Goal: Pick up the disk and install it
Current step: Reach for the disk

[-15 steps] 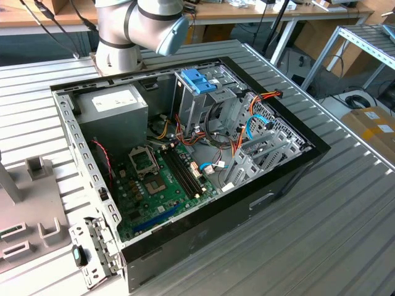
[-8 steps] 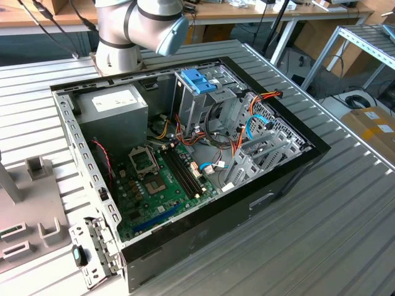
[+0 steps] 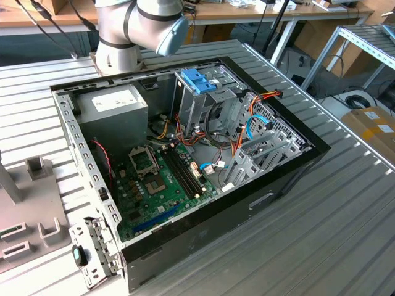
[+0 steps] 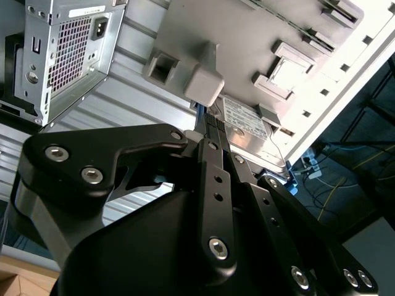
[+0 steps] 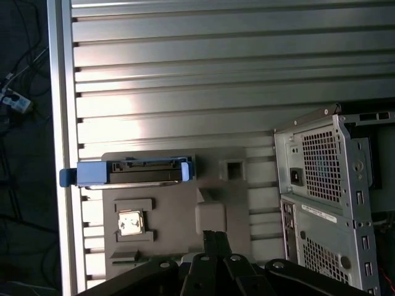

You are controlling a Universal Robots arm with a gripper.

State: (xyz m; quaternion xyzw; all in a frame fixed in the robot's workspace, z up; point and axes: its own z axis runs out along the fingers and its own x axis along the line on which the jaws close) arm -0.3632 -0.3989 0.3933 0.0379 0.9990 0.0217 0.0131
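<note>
Claw (image 5: pixel 213 236) hovers over the grey holder (image 5: pixel 166 213), its fingers drawn narrow together and gripping nothing. One disk (image 5: pixel 133 172), framed in blue, lies in that holder on the bench (image 5: pixel 185 74), apart from the claw and well apart from the open computer case (image 3: pixel 216 213), which stands to the exterior view's right of the holder. By my judgement nothing is done yet: pickup and fitting both remain. Count: one claw, one disk, one holder, one case
</note>
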